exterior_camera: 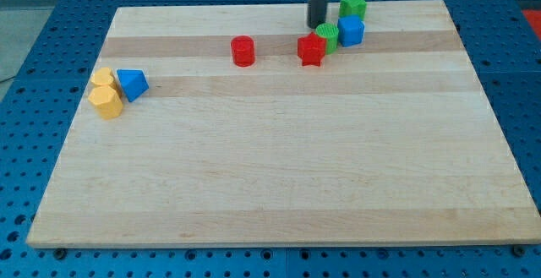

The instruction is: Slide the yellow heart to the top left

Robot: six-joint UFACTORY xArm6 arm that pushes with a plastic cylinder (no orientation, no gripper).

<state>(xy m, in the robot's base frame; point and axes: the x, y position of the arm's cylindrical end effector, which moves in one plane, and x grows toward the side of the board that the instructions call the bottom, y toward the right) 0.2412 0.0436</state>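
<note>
Tip (316,24) moving beside green cylinder (327,36), far from yellow heart (106,101); approach pending. No pincer fitted, only rod.

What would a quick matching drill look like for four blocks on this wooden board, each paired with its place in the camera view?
Things:
1. red cylinder block
2. green star block
3. blue triangular block
4. blue cube block

Places:
A. at the view's left, touching the yellow blocks
B. nearest the view's top edge
C. alone, left of my tip
D. just right of the green round block

Pairs: 1-C, 2-B, 3-A, 4-D
</note>
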